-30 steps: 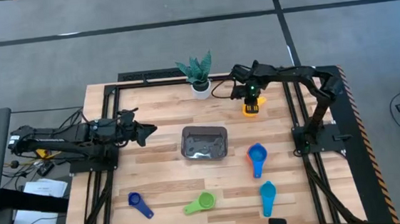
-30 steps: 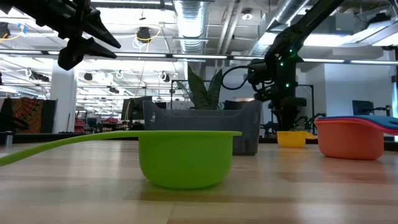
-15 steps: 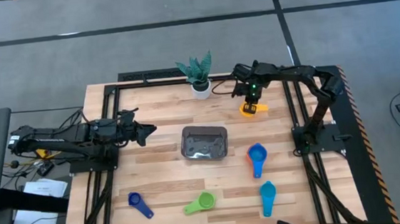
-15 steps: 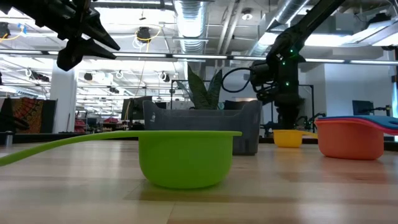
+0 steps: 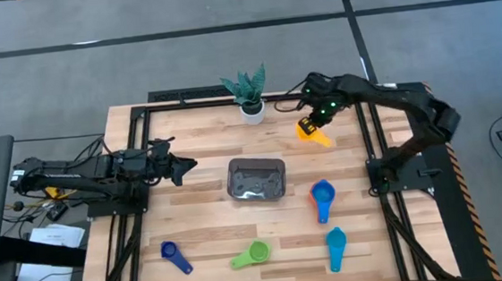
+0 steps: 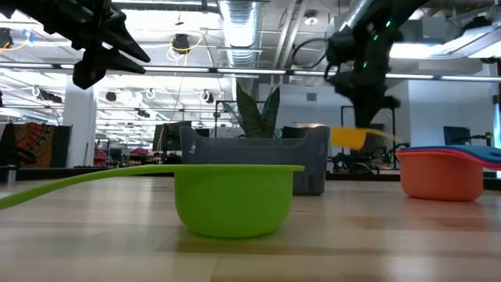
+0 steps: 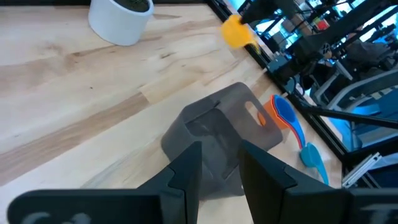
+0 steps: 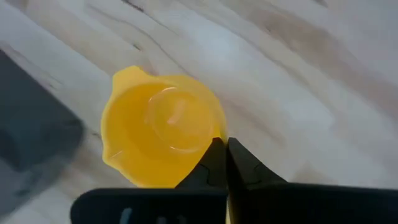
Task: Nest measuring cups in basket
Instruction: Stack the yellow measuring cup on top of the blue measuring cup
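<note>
From the high view, the right gripper hangs over the far right part of the table with the yellow cup pinched in its fingers, just right of the potted plant and well apart from the basket, which sits mid-table; the left gripper waits over the left side, pointing toward the basket; a blue cup over an orange one lies right of the basket, a light blue cup nearer the front edge, a green cup and a dark blue cup along the front. In the low view, the yellow cup hangs clear of the wood beside the basket's grey wall, with the green cup large in front and the orange cup at the right; the left gripper hovers high at upper left. In the left wrist view, the left fingers stand a narrow gap apart, holding nothing, with the basket beyond them. In the right wrist view, the right fingers are closed thin on the yellow cup's rim, the bowl tilted and open toward the camera. The grip looks slight, on the rim alone, so the cup may swing or slip during the carry; a low approach could also knock it against the basket's rim.
</note>
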